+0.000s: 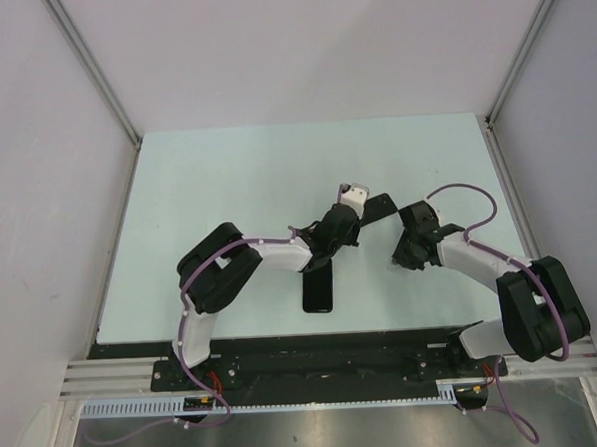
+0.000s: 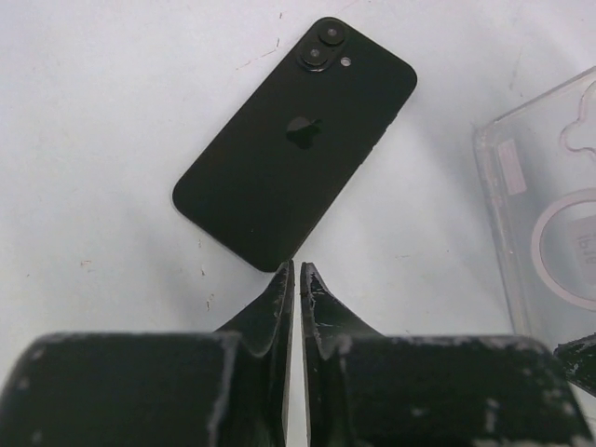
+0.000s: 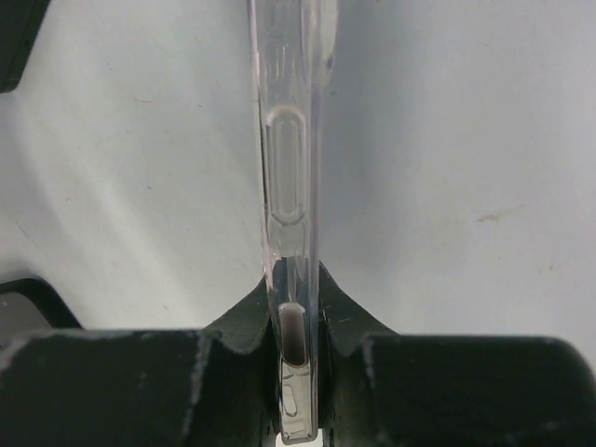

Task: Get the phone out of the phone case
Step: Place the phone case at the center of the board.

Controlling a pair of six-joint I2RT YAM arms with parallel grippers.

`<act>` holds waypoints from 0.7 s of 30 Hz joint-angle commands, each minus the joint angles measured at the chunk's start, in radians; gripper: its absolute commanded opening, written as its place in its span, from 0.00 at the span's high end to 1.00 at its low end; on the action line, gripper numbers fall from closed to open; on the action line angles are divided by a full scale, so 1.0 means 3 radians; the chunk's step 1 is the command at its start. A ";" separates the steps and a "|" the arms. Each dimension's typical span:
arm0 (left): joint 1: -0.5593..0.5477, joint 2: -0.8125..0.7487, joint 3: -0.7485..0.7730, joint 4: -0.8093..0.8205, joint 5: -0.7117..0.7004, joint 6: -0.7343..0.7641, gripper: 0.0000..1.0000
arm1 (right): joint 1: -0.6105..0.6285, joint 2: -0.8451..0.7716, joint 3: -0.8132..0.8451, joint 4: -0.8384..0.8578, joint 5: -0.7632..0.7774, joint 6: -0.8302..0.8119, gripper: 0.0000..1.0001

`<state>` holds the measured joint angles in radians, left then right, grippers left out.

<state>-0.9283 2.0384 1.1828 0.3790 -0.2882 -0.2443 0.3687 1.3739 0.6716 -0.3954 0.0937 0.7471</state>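
Black phone is out of its case, lying flat and back up on the pale table. Logo and twin camera lenses show, and the lens end points away from the left gripper.

Left gripper sits just short of the phone's near corner. Its fingers are pressed together with only a hairline slit between them, and there is nothing in them. Whether the tips touch the phone is not clear.

Clear phone case is empty, off to one side of the phone and apart from it. The left wrist view shows a round ring on its back panel.

Right gripper is clamped on the case's side wall. From the right wrist the case appears edge-on, with a button cut-out just beyond the fingertips. Cannot tell whether the case rests on the table or hangs clear of it.

From overhead, the right gripper is to the right of the phone and a little nearer the arm bases.
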 commanded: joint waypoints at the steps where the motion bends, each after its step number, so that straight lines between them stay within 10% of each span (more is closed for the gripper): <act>1: -0.0004 -0.0239 0.0036 0.0087 -0.0047 -0.0004 0.91 | -0.0144 -0.0085 -0.0163 -0.0722 -0.0001 -0.0113 1.00; 7: 0.0062 -0.0372 0.0087 -0.0183 -0.0037 -0.0090 0.89 | -0.0711 -0.0698 -0.0219 -0.0748 -0.0051 -0.0291 1.00; 12: 0.0225 -0.0571 0.0072 -0.0445 0.0173 -0.0228 0.86 | -0.1810 -0.1026 -0.0219 -0.0146 -0.1174 -0.0833 1.00; 21: 0.0563 -0.1215 -0.0290 -0.1090 0.0250 -0.0642 0.84 | -0.2768 -0.0147 -0.0193 0.0781 -0.2342 -0.0808 0.90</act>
<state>-0.7853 1.8111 1.1713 0.1226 -0.2291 -0.3378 -0.4110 1.2236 0.5991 -0.2745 -0.4553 0.5220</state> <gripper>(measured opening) 0.150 0.143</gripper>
